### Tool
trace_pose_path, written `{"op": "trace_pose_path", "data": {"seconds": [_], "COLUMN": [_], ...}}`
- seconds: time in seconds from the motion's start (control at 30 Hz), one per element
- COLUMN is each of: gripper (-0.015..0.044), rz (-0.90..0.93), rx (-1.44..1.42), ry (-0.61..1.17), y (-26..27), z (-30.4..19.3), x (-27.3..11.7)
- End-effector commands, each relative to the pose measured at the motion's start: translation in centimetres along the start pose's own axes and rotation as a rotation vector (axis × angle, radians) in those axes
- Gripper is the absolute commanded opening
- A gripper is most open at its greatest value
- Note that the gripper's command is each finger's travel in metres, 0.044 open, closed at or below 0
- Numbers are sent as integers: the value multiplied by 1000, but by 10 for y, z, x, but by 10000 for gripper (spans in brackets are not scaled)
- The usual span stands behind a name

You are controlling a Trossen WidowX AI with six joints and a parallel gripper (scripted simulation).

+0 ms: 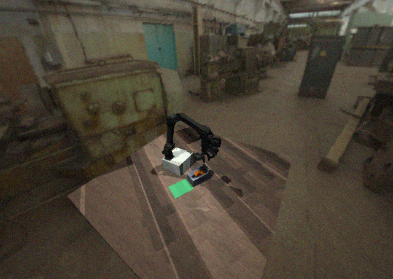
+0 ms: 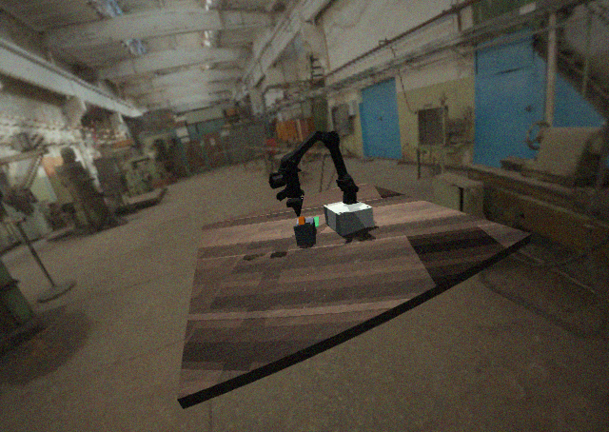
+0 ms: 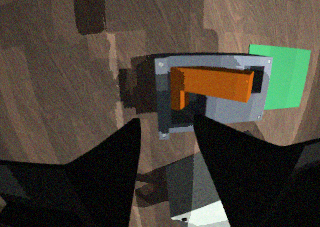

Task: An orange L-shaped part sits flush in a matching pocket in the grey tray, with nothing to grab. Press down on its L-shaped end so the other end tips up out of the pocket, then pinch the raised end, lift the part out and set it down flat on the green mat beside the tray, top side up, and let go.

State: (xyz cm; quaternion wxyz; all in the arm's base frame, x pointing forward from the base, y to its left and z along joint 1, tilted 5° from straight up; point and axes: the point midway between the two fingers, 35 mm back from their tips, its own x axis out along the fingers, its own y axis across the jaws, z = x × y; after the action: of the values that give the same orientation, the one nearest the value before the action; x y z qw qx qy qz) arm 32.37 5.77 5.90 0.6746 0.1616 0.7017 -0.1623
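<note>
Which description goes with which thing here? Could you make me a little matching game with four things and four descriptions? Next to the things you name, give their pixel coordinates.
Things
1. Orange part [image 1: 199, 173] [image 2: 302, 220] [image 3: 215, 83]
2. Green mat [image 1: 180, 188] [image 2: 316, 221] [image 3: 287, 79]
3. Gripper [image 1: 206, 157] [image 2: 298, 214] [image 3: 167, 122]
4. White-topped block [image 1: 172, 165] [image 2: 350, 221] [image 3: 207, 214]

Descriptions
A. Flat, beside the grey tray [image 1: 198, 179] [image 2: 305, 235] [image 3: 235, 109]
B. Black, its fingers apart
C. Under the arm's foot
D. L-shaped, in the grey tray

Pairs: 1-D, 2-A, 3-B, 4-C
</note>
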Motion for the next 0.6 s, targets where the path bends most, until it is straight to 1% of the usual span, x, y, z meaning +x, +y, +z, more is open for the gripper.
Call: {"op": "trace_pose_path", "data": {"seconds": [0.0,0.07,0.2,0.57], "gripper": [180,180,280,280], "rz": [1,1,-1,-9], "rx": [1,1,-139,-1033], "ry": [-1,-1,0,14], "y": [0,0,-7,-51], "z": [0,0,2,9], "x": [0,0,0,-2]}}
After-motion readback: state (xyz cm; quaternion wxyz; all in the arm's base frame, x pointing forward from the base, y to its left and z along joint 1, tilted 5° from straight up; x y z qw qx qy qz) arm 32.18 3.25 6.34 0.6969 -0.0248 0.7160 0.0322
